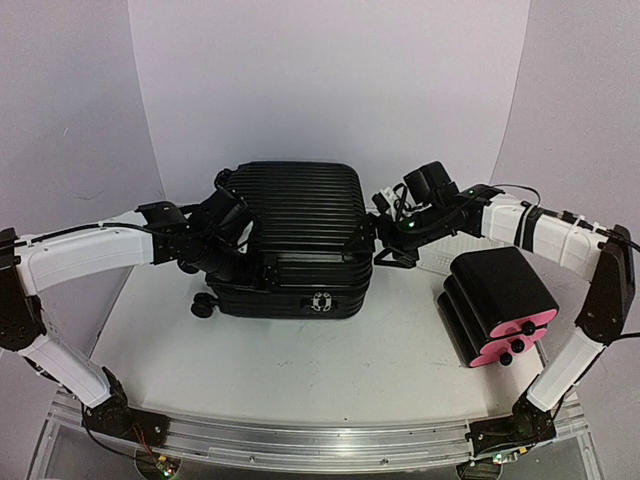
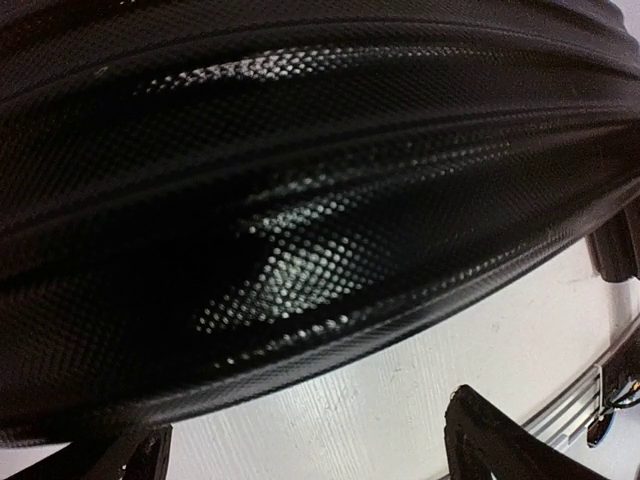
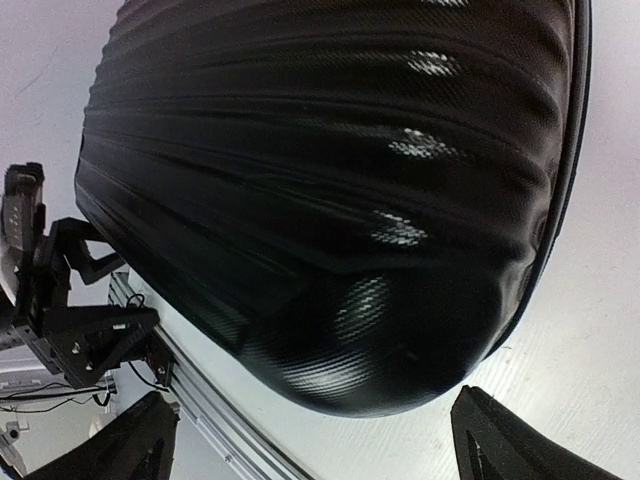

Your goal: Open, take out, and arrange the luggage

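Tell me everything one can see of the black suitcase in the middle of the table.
The luggage is a large black hard-shell suitcase with horizontal ribs and a finely textured, slightly glossy skin. It lies flat and closed on the white table, with a small wheel on the left arm's side and a small emblem on its near wall. The open left gripper and the open right gripper flank it closely. Whether either touches the shell cannot be told.
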You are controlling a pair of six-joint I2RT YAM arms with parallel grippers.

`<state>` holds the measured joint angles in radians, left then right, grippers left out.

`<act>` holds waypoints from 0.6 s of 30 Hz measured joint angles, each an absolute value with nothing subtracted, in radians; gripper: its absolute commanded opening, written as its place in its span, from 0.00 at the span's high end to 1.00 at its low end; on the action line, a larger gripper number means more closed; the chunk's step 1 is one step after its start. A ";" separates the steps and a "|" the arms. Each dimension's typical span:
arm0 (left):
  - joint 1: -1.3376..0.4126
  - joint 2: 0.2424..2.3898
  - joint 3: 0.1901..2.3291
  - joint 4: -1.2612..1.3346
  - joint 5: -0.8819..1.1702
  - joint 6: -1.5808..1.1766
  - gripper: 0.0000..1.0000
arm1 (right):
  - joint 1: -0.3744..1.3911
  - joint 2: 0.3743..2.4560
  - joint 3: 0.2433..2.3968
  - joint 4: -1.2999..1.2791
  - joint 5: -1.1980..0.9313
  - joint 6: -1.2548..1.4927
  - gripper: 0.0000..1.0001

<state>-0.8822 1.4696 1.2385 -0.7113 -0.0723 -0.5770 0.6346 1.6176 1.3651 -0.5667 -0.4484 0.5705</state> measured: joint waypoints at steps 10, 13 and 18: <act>-1.001 1.450 1.233 -0.586 -0.111 -0.585 0.06 | 0.636 1.631 1.309 -0.525 -0.469 0.575 0.02; -1.082 1.423 1.118 -0.416 -0.085 -0.606 0.10 | 0.636 1.625 1.280 -0.525 -0.470 0.574 0.02; -1.118 1.409 0.872 -0.138 -0.114 -0.617 0.24 | 0.636 1.608 1.267 -0.525 -0.471 0.573 0.02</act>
